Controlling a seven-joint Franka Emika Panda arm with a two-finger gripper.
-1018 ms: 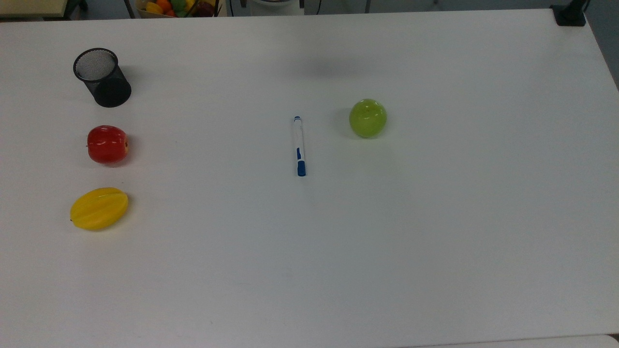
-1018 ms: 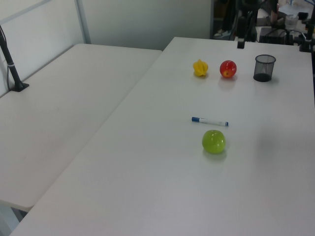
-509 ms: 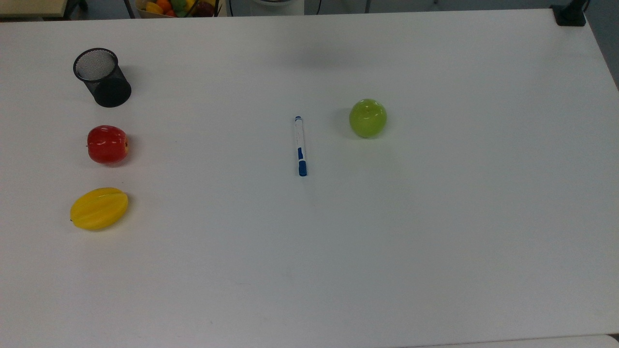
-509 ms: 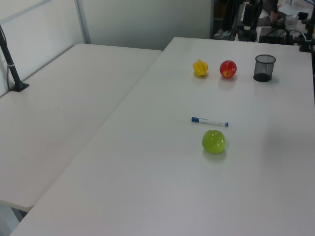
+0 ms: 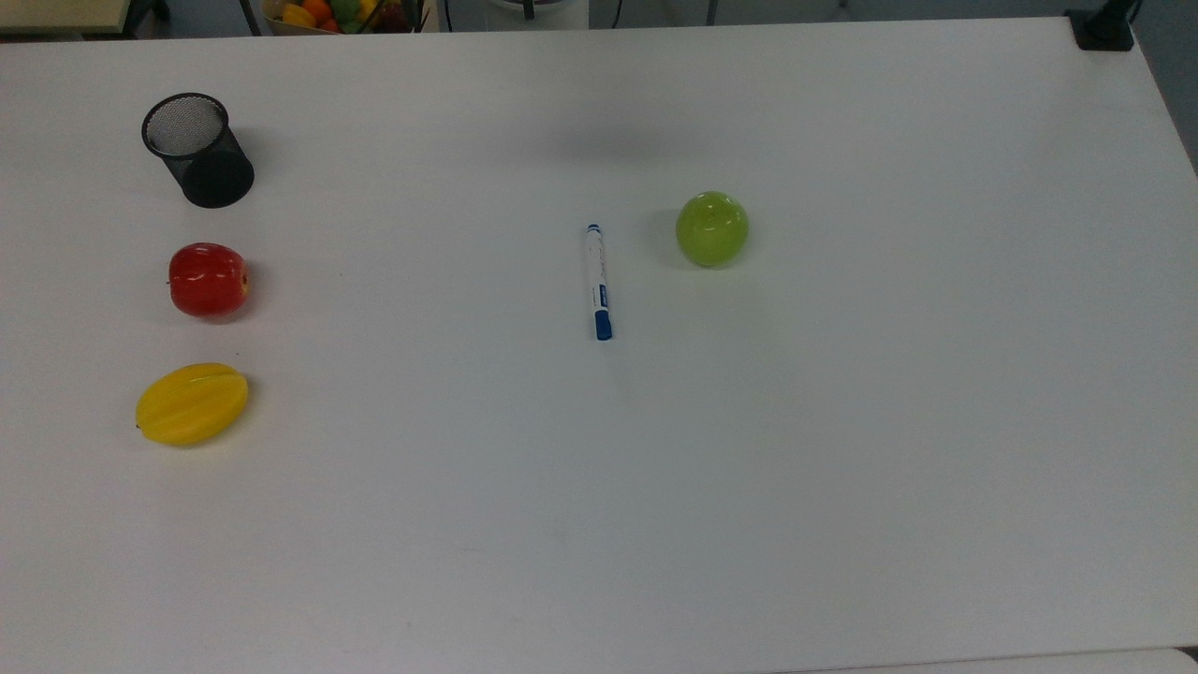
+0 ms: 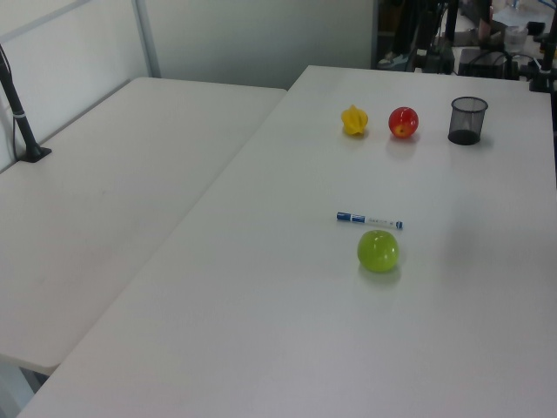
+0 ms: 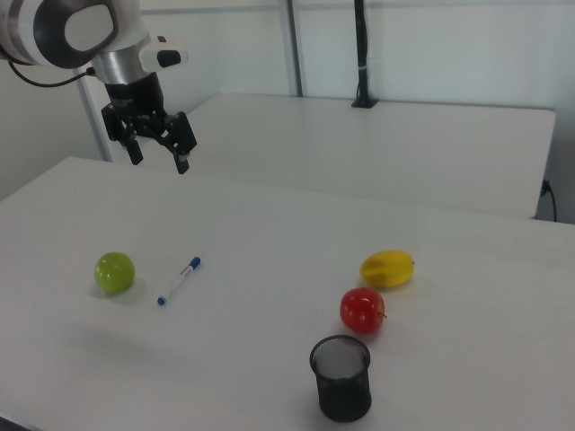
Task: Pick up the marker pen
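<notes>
White slim marker pen (image 7: pixel 179 280) with blue cap lies flat | well below the black two-finger gripper (image 7: pixel 159 152), toward the right view's left | long axis diagonal there | fingers spread, empty

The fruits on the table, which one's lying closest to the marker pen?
The green apple, right beside the marker pen on the top view's right. The red apple and yellow starfruit sit far off by the black mesh cup.

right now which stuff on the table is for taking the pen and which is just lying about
For the job:
pen, lying flat
gripper, open, above the table

Lying about:
green apple
red apple
yellow fruit
mesh cup
</notes>
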